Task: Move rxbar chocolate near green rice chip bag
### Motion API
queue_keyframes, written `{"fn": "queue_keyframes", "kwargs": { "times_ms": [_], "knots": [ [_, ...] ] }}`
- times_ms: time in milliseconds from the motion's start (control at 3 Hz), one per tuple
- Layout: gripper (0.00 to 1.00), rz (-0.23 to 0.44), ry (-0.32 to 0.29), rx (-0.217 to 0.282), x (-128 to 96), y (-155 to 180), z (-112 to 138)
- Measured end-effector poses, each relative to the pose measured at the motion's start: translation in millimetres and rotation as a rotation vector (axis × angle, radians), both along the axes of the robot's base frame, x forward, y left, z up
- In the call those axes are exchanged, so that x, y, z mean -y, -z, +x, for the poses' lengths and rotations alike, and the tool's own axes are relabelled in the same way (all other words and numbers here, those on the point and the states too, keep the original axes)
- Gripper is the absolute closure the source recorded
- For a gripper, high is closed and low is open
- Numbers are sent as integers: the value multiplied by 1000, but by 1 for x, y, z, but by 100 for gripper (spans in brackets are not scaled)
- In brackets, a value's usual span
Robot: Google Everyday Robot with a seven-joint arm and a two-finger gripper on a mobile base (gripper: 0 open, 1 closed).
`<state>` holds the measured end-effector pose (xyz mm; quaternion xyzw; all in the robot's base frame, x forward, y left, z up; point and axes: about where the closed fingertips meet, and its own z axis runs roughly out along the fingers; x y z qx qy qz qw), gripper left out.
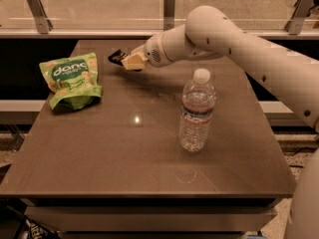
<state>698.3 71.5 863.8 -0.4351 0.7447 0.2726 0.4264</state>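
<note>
The green rice chip bag (pixel 71 79) lies at the table's left side, with white "danc" lettering on a dark green oval. My gripper (pixel 130 61) reaches in from the right, above the far middle of the table, to the right of the bag. Its tan fingers are shut on the rxbar chocolate (pixel 117 57), a small flat black wrapper that sticks out to the left of the fingertips and is held off the tabletop. A gap of bare table lies between the bar and the bag.
A clear plastic water bottle (pixel 197 111) with a white cap stands upright right of centre on the brown table (pixel 124 163). A glass rail with metal posts (pixel 169 6) runs behind the table. My white arm (pixel 239 49) spans the upper right.
</note>
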Motion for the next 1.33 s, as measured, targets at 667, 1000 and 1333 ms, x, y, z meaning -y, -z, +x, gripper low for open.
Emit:
{"fn": "queue_keyframes", "kwargs": {
  "times_ms": [667,1000,1333],
  "knots": [
    [100,9,-24,-24,-23,25,-5],
    [100,-14,-11,-18,-26,33,-6],
    [82,-60,5,3,-27,40,-4]
  ]
}}
